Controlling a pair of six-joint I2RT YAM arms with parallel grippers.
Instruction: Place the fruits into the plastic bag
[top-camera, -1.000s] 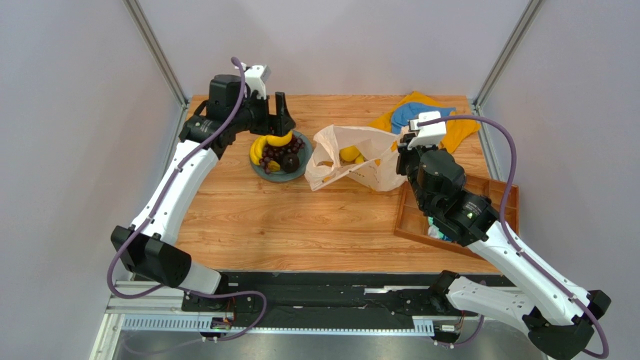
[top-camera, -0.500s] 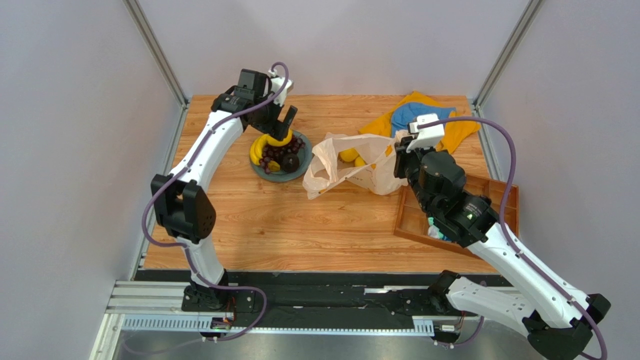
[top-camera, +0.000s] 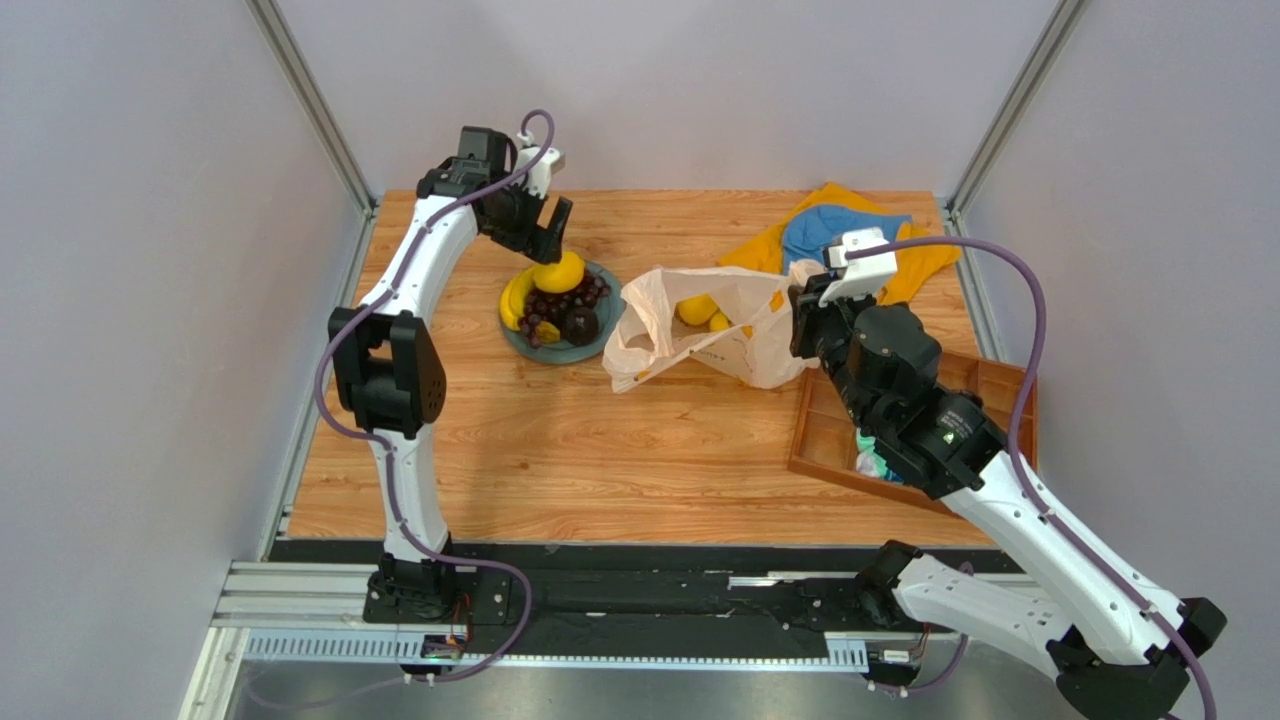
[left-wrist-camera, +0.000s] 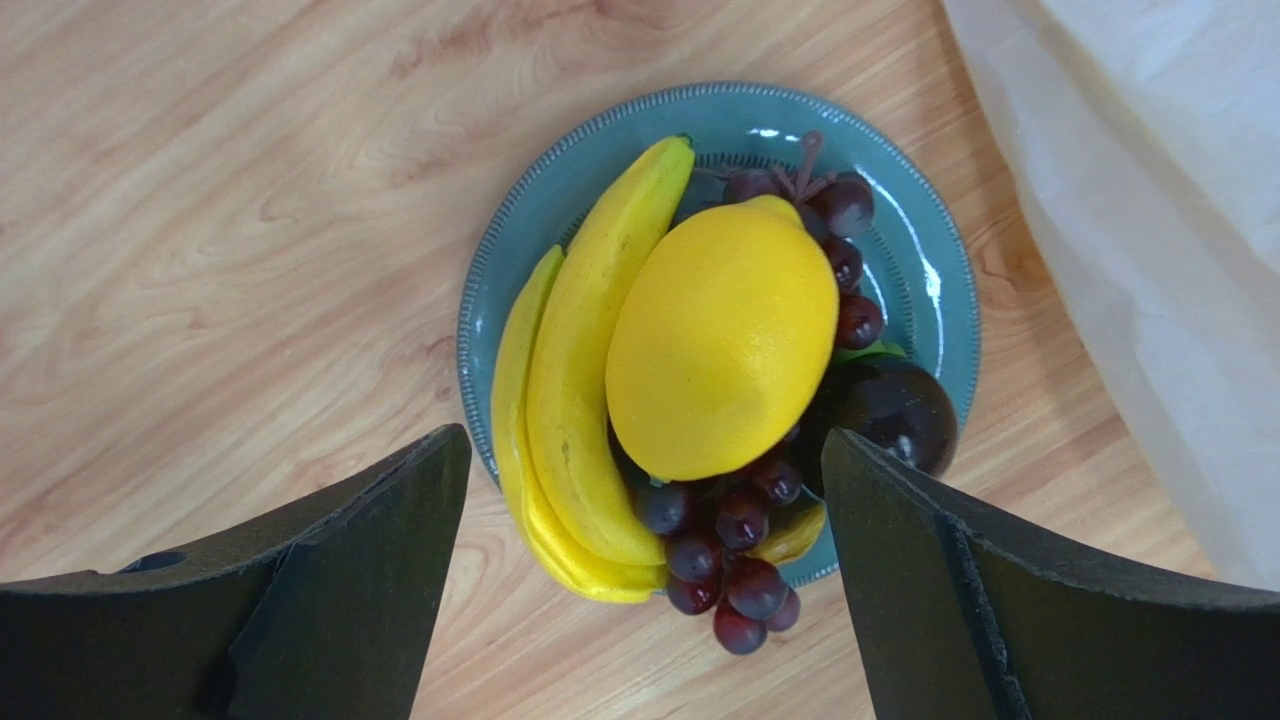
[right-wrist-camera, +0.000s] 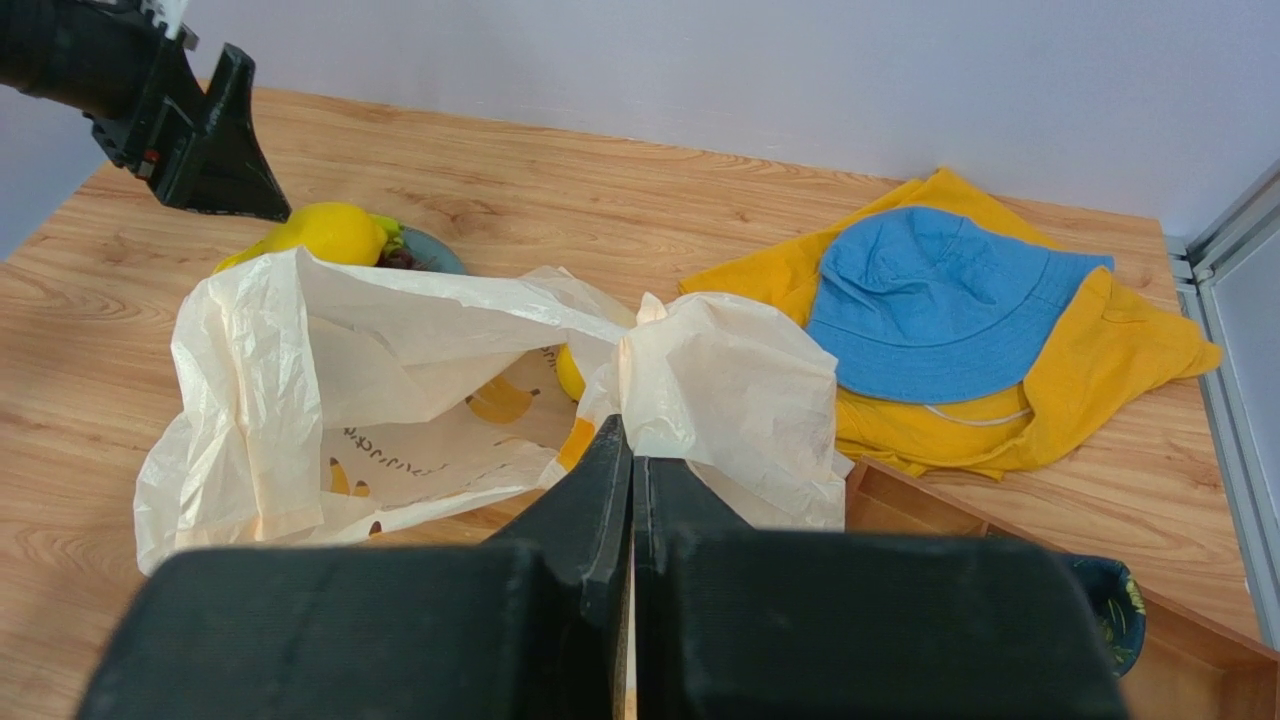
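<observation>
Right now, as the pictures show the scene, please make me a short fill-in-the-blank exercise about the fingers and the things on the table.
1. The left fingers stand ___ above the plate.
2. The right fingers are ___ on the plastic bag.
3. The hat on the orange cloth is ___.
Missing words: open, shut, blue.

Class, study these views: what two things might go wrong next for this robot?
The lemon is perched on bananas and grapes; the open left gripper may nudge it off the plate. The right gripper pinches only a thin fold of bag, which might slip, closing the mouth.
</observation>
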